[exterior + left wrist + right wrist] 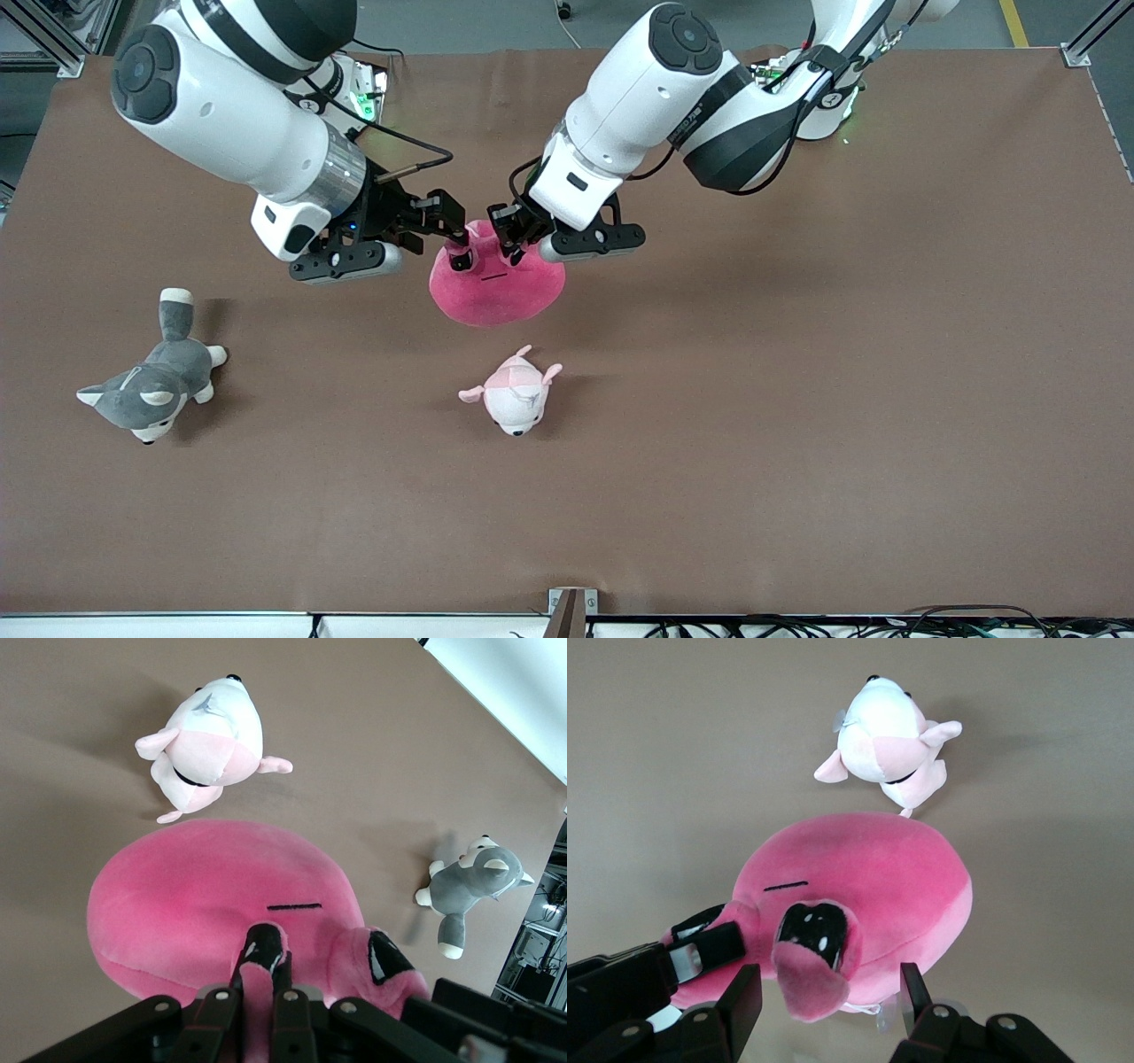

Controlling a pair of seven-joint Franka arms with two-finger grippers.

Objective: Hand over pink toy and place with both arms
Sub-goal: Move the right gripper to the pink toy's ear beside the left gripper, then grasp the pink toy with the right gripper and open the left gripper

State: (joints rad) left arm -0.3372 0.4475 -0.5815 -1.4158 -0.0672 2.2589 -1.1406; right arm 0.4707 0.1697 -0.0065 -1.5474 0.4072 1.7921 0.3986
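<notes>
1. We see the pink toy [496, 285] hanging in the air over the middle of the counter [797, 399], between both grippers.
2. The left gripper [511, 241] pinches a fold at the toy's top; in its wrist view the fingers [262, 950] press together on the plush.
3. The right gripper [458, 248] is at the toy's other upper edge, its fingers [740, 1005] spread with an ear between them.
4. Under the grippers lies a pale pink-and-white plush [516, 391], apart from the toy.
5. A grey husky plush [151, 385] lies toward the right arm's end, near that counter edge.
6. Toward the left arm's end we see bare counter.
</notes>
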